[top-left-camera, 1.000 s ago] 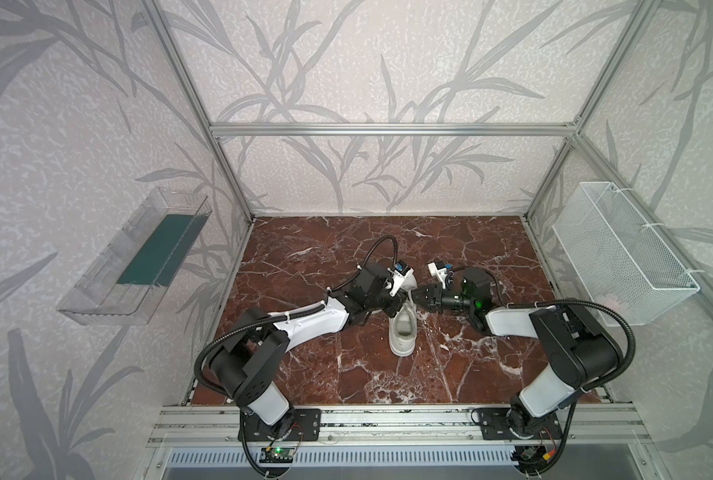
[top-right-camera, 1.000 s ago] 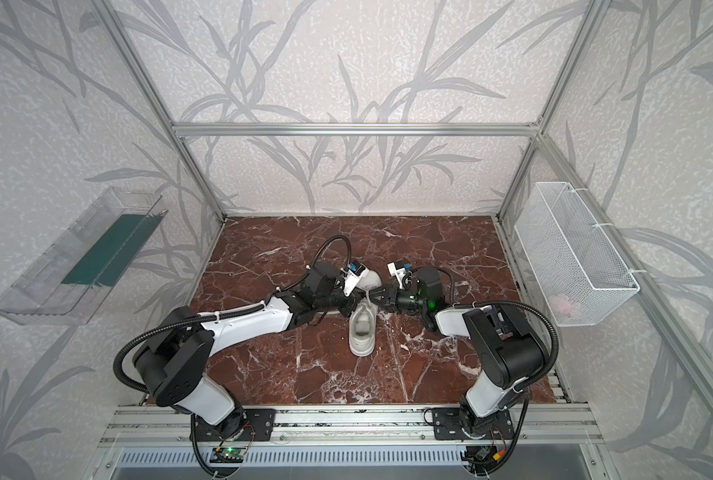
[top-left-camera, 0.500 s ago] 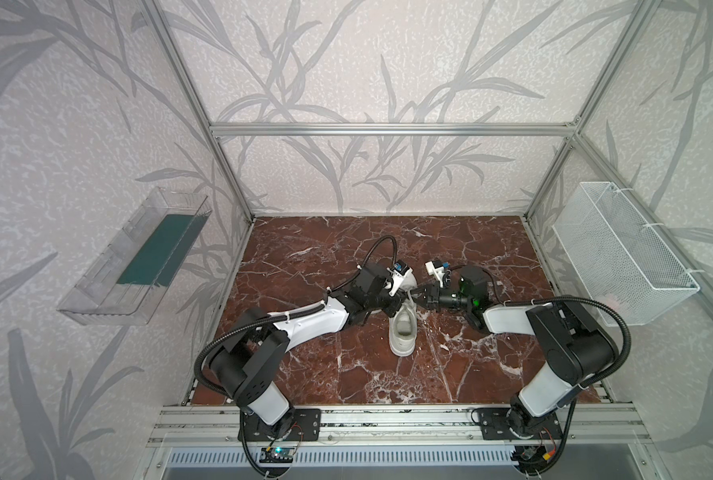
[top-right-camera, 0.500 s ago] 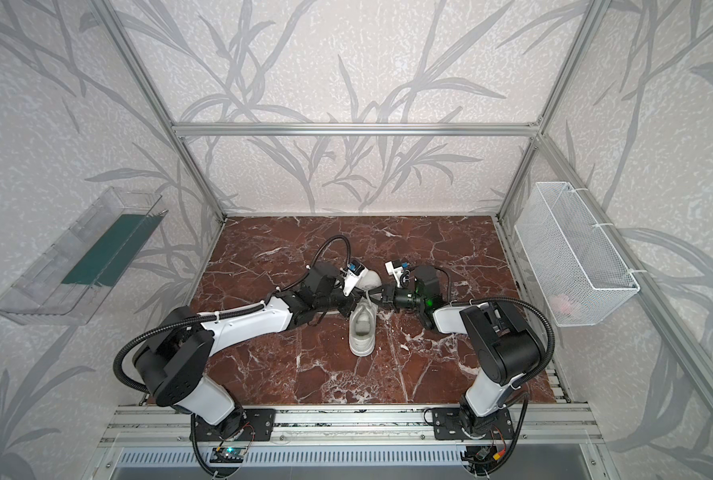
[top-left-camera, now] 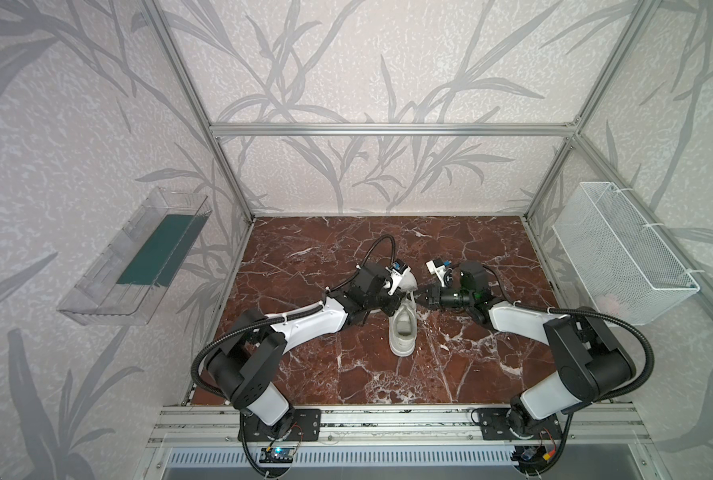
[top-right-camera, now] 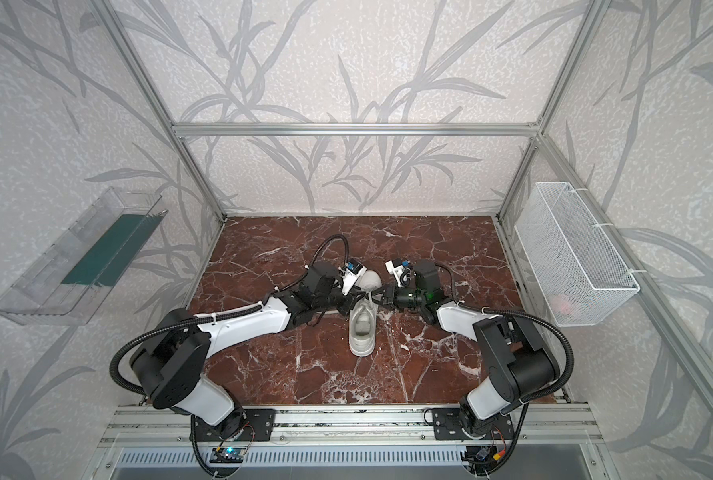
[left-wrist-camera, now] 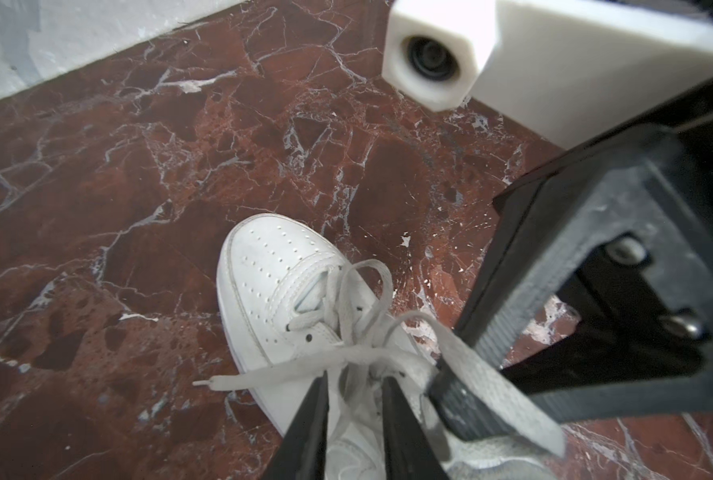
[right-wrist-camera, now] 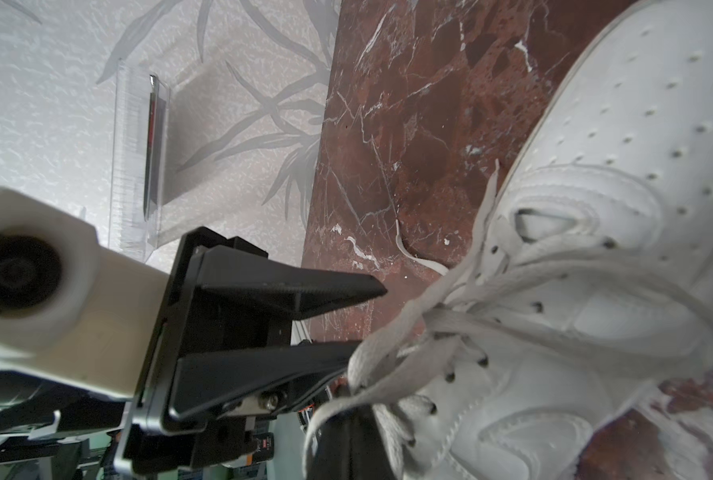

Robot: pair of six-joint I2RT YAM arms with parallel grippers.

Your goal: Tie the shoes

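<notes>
While our left gripper [left-wrist-camera: 355, 380] hangs with its jaws apart over the crossed lace [left-wrist-camera: 346, 359], gripping nothing, the shoe [top-left-camera: 402, 332] sits mid-table [top-left-camera: 305, 257] between both arms, toe to the back wall. Over on the right, our right gripper [left-wrist-camera: 454, 374] is clamped on the lace, and here's our worry. If we pull now with nothing pinned opposite, we could drag the shoe sideways or pull the crossing undone, and that flat lace may slip from the pinch.
</notes>
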